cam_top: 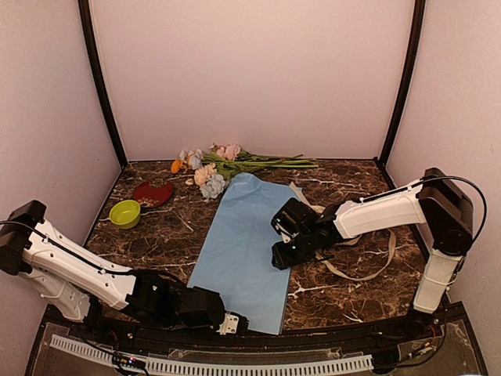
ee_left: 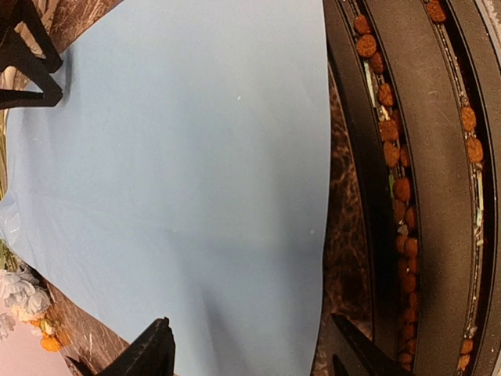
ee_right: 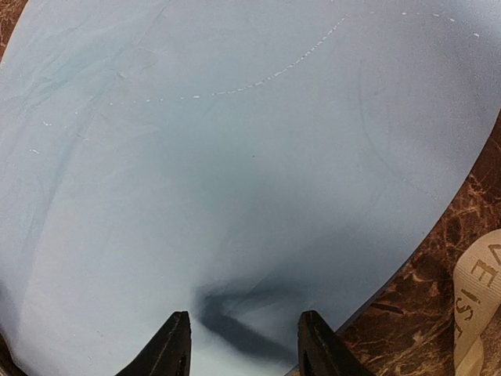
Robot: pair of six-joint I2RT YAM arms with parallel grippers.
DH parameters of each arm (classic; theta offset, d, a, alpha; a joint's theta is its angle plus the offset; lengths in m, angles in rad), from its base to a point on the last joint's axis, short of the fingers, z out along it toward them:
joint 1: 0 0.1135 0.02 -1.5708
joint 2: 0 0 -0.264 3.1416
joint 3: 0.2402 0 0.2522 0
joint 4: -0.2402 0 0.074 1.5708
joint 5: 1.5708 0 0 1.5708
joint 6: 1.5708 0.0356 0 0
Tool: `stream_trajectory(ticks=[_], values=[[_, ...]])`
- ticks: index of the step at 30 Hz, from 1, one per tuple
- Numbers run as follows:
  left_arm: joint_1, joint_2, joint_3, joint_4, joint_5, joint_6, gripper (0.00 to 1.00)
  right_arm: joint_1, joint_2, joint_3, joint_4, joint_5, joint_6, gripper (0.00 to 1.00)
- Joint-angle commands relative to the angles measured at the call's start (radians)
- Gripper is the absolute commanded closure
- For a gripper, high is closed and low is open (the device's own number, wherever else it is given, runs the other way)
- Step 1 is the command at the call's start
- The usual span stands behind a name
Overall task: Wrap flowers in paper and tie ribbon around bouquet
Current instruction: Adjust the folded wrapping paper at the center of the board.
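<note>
Paper (cam_top: 239,244) lies spread, light-blue face up (puckered at one edge).

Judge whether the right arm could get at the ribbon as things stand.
Probably yes: the ribbon lies uncovered on the table beside the right gripper, whose open jaws sit at the edge of the paper.

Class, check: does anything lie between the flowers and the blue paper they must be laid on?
Nothing visible does. The flowers lie at the far corner of the paper; only the right gripper sits over its right edge.
</note>
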Motion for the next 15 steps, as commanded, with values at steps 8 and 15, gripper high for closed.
stream_trajectory(ticks=[8,15], values=[[-0.004,0.072,0.039,0.099,0.062,0.055,0.32,0.016,0.042,-0.022,0.014,-0.058,0.015,0.53],[-0.004,0.086,0.033,0.142,-0.045,0.091,0.47,0.021,0.04,-0.021,0.01,-0.056,0.012,0.53]])
